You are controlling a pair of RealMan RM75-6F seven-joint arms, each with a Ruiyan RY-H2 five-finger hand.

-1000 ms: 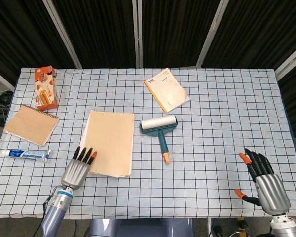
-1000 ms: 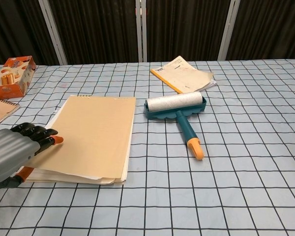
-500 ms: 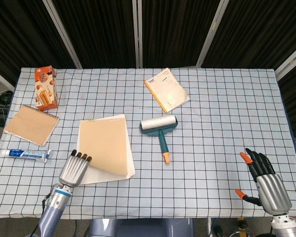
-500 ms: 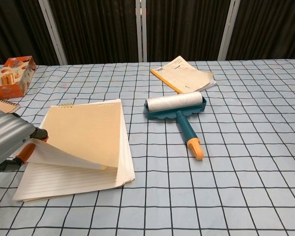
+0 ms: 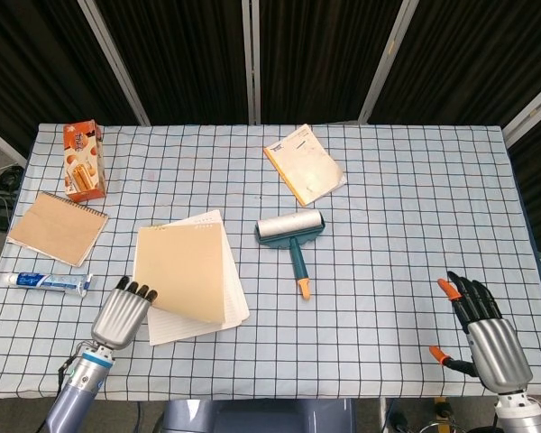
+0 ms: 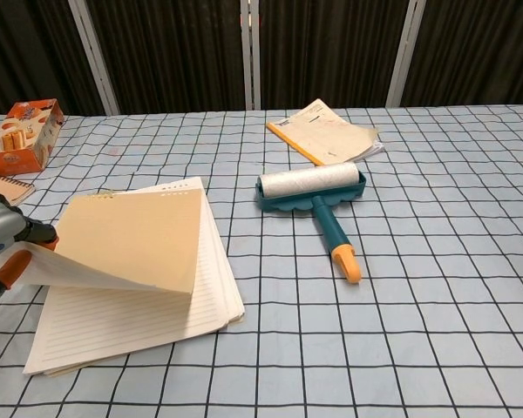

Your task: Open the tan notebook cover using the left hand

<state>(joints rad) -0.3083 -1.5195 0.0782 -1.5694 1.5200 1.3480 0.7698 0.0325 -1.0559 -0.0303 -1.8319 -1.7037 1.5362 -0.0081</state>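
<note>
Tan notebook lies left of table centre on the checked tablecloth, its cover lifted off the lined pages and curling up from the near-left corner; lined paper shows beneath it in the chest view. Left hand sits at about 7 o'clock from the notebook, fingers bent over the cover's lower-left edge and pinching it (thumb with orange tip under the sheet, chest view). Right hand is well apart at the table's near-right corner, fingers spread, holding nothing. Surroundings: lint roller just beside the notebook at its 3 o'clock, roll toward the far side, teal handle with orange tip pointing toward the near edge; not touching the pages. Yellow-edged pad with loose sheets at about 1 o'clock, well apart. Smaller spiral notebook at about 10 o'clock from the tan one, near the left edge (only its corner shows in the chest view). Toothpaste tube at 9 o'clock, near the left hand but apart from it. Orange snack box at 11 o'clock, far-left corner. Nothing lies on the cover or across its hinge side.
</note>
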